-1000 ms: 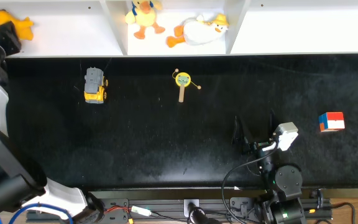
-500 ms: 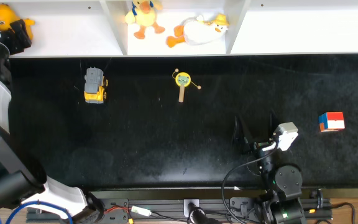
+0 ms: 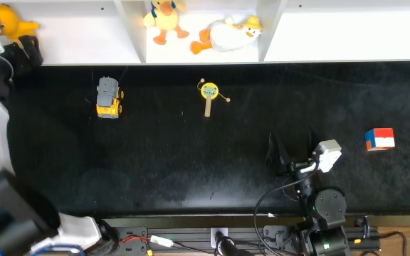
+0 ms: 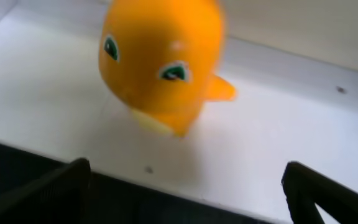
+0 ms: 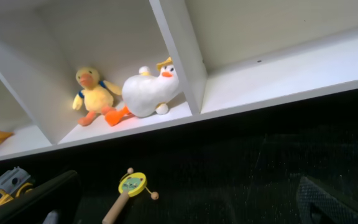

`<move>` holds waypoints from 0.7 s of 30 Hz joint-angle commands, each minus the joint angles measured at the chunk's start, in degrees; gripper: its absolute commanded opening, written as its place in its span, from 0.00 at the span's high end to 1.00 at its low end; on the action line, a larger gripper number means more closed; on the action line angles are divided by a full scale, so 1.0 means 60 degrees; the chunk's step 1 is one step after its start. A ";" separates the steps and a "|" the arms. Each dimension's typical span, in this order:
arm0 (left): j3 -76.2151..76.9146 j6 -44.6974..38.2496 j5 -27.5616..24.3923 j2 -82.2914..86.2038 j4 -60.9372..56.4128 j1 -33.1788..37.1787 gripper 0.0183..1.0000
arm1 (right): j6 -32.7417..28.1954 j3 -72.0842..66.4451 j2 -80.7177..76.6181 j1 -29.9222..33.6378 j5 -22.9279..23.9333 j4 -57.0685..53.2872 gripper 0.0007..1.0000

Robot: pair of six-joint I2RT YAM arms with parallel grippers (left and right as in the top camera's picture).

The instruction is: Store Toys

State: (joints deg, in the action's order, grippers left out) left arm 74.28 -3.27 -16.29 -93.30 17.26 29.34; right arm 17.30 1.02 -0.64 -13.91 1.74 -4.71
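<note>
While in shelf (image 3: pixel 84 46): orange toy (image 3: pixel 9 16), duck (image 3: pixel 166 18), white plush (image 3: pixel 226 35)

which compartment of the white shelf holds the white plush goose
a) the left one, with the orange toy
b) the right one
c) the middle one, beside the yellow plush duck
c: the white plush goose lies in the middle compartment of the white shelf, right beside the yellow plush duck, while the orange toy sits in the left one.
</note>
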 commanded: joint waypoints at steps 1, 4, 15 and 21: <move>0.0120 -0.0685 -0.0062 0.1512 0.1137 0.0044 0.00 | -0.0062 -0.0124 0.0073 -0.0055 -0.0040 0.0044 0.00; 0.0117 -0.0867 -0.0146 0.2310 0.2160 0.0044 0.00 | -0.0062 -0.0124 0.0073 -0.0055 -0.0040 0.0044 0.01; -0.0277 -0.2652 -0.1064 0.3071 0.4725 -0.0856 0.00 | -0.0062 -0.0124 0.0073 -0.0055 -0.0040 0.0044 0.00; -0.0627 -0.2812 -0.0459 0.2473 0.4572 -0.2116 0.00 | -0.0062 -0.0124 0.0073 -0.0055 -0.0040 0.0044 0.00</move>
State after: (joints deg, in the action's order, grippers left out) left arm 71.42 -18.11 -20.47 -76.58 45.10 19.14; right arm 17.32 1.02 -0.62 -13.91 1.72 -4.71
